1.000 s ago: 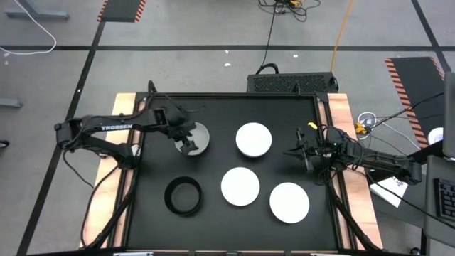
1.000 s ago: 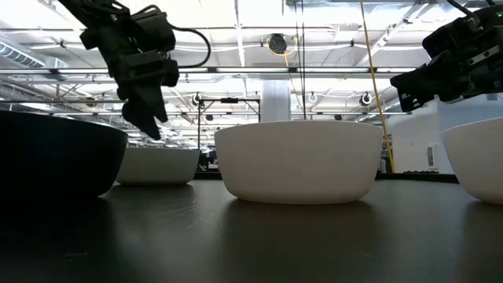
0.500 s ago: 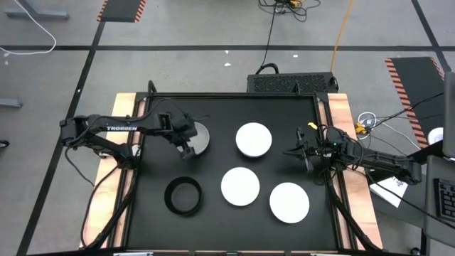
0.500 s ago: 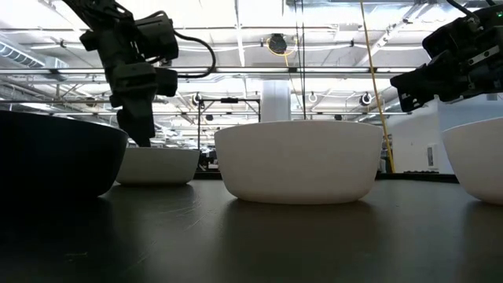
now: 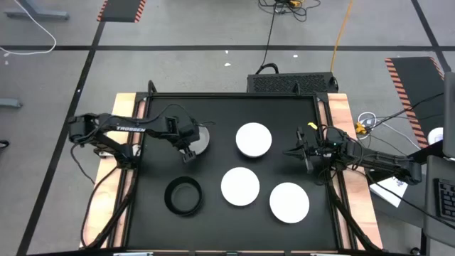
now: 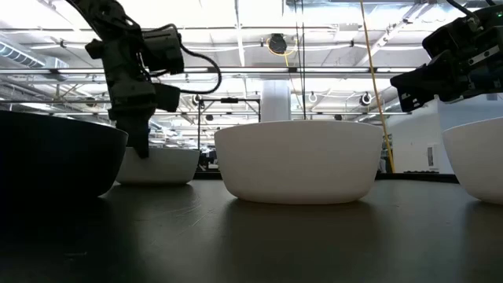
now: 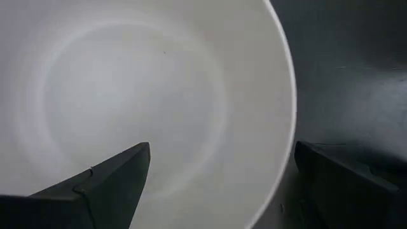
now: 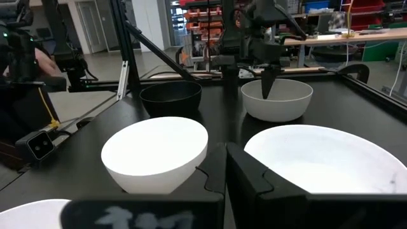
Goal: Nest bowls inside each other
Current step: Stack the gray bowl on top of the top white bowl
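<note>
A light grey bowl (image 5: 202, 138) (image 6: 163, 165) (image 8: 277, 99) stands on its base at the table's far left; a second grey one does not show apart from it. My left gripper (image 5: 189, 151) (image 6: 142, 146) (image 7: 222, 146) points down, open. It straddles the bowl's near-left rim (image 7: 289, 108), one finger inside and one outside, with no touch showing. The black bowl (image 5: 183, 195) (image 8: 170, 97) stands near left. Three white bowls (image 5: 254, 139) (image 5: 240, 186) (image 5: 289, 201) stand at centre and right. My right gripper (image 5: 288, 152) (image 8: 226, 156) hovers shut at the right.
The bowls stand well apart on the black tabletop (image 5: 213, 220), with bare surface along the near edge and between the black bowl and the white ones. Wooden side rails (image 5: 125, 185) flank the top. Cables and a dark box (image 5: 291, 83) lie beyond the far edge.
My left gripper has tipped from a slant to pointing straight down and has come down at the grey bowl's near-left rim, until its fingers stand on either side of the rim. The bowls and the right arm have kept still.
</note>
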You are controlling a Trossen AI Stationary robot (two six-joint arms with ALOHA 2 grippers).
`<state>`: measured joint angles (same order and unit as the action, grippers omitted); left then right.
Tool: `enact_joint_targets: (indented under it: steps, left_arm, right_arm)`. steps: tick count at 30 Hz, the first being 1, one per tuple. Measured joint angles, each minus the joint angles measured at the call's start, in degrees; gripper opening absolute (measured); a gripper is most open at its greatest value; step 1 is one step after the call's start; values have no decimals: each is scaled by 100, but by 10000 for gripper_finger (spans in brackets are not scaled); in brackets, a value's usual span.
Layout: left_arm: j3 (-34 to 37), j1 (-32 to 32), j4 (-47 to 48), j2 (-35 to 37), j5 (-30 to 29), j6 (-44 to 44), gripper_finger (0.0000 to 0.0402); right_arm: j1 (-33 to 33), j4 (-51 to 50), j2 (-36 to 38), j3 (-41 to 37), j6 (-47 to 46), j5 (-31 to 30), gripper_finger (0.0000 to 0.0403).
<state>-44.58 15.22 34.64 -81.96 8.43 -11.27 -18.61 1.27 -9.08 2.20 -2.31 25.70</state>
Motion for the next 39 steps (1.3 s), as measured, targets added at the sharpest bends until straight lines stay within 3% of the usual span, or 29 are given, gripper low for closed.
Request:
enact_joint_targets:
  steps: [14, 19, 27, 28, 39]
  left_arm:
    - [2, 13, -205, -222, -7, 82, 382]
    - [2, 13, -208, -222, -4, 164, 291]
    - [1, 11, -202, -217, -6, 529, 39]
    - [-5, 13, -225, -204, -9, 585, 22]
    - [0, -58, -999, -187, -186, 1038, 5]
  right_arm:
    - [0, 125, -317, -83, -3, 6, 0]
    - [0, 134, -332, -83, 15, 6, 0]
    - [0, 196, -332, -83, 135, 8, 0]
    - [0, 220, -331, -83, 148, 8, 0]
    - [0, 325, -330, -83, 157, 17, 0]
